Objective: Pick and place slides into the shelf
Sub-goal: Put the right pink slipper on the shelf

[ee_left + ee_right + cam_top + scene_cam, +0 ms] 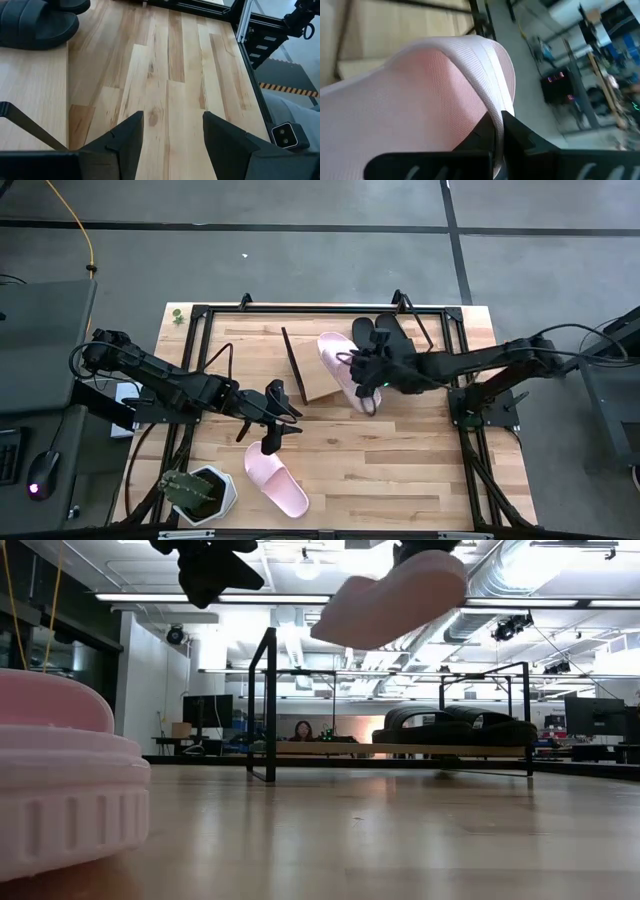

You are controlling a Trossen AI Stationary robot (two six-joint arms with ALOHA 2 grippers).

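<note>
High view: right gripper (pixel 365 375) is clamped on a pale pink slide (pixel 342 365), its long axis running near-to-far over the shelf (pixel 300 370), just left of the black slides (pixel 385 335). Left gripper (pixel 275 420) hangs spread and empty, just above the second pink slide (pixel 277 480).

Low view: the carried slide (pixel 390 600) floats above the shelf board (pixel 400 749).

Right wrist view: fingers (pixel 512 135) pinch the strap edge (pixel 490 65).

Left wrist view: bare tabletop (pixel 170 85) between splayed fingers (pixel 127 145).

Pink slide (pixel 340 367) aloft over shelf (pixel 312 368) holding black slides (pixel 385 337).
</note>
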